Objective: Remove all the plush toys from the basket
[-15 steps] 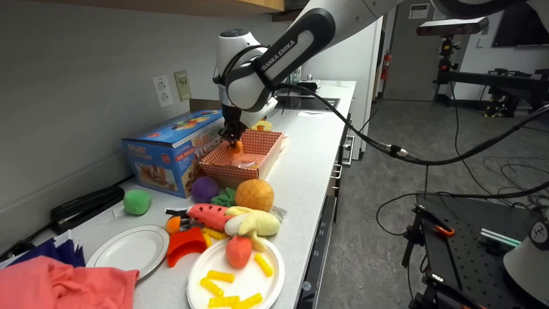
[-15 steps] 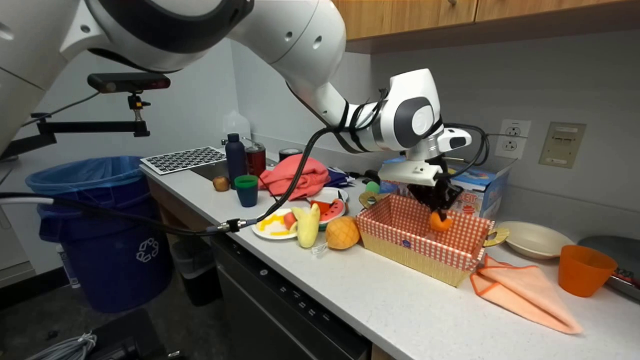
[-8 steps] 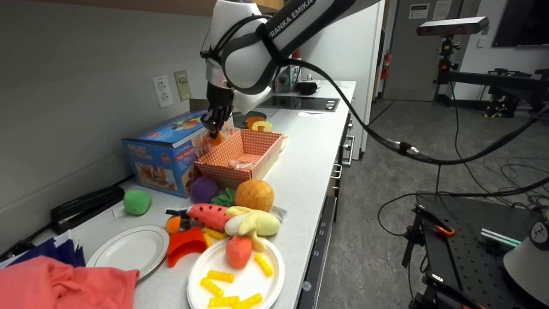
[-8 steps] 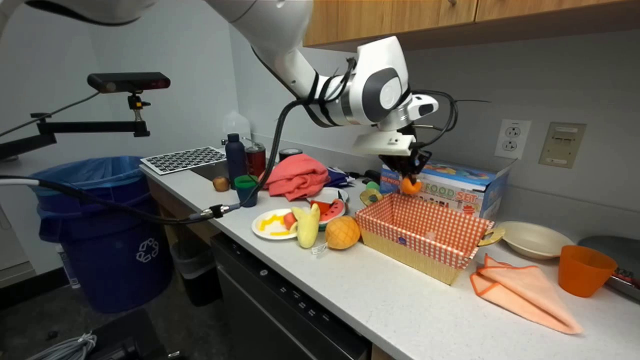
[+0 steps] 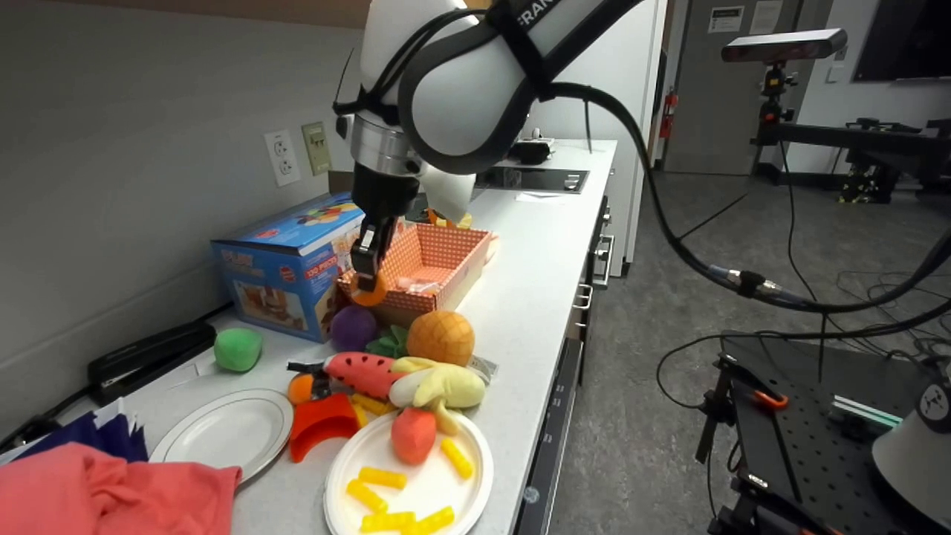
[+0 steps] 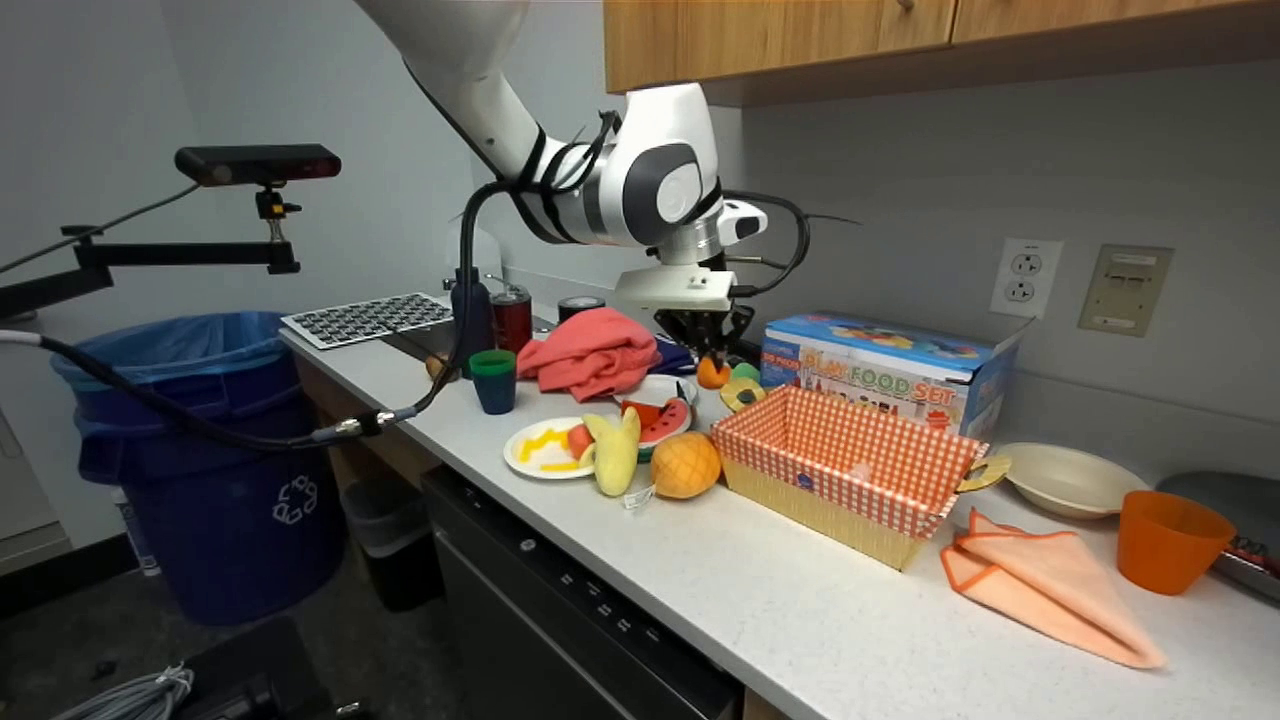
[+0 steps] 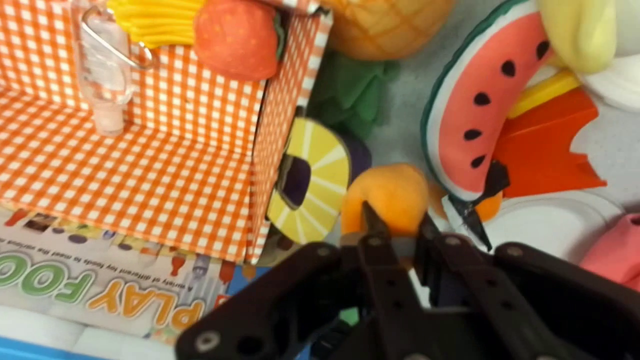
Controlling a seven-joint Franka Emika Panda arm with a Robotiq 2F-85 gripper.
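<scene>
gripper (image 7: 398,214) pinches the orange toy (image 7: 396,190), right of the basket (image 7: 170,172) in wrist view. likely light, squashy, unslippery; best held across its middle.

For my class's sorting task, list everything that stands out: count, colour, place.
Basket: one, tan with checked lining, counter
Strawberry: one, red, inside basket
Bottle: one, clear, inside basket
Ridged item: one, yellow, inside basket
Pineapple: one, orange, beside basket
Round toy: one, purple, beside basket
Banana: one, yellow, beside pineapple
Watermelon: one, red, beside banana
Box: one, blue, beside basket
Small toy: one, green, near box
Plates: two, white, counter
Rounded toy: one, red, on plate
Cups: two, orange and green, counter
Cloths: two, coral and peach, counter
Recycling bin: one, blue, floor
Held toy: one, orange, over counter
Arm: one, mostly white, over counter
Hand: one, black, gripping held toy
</scene>
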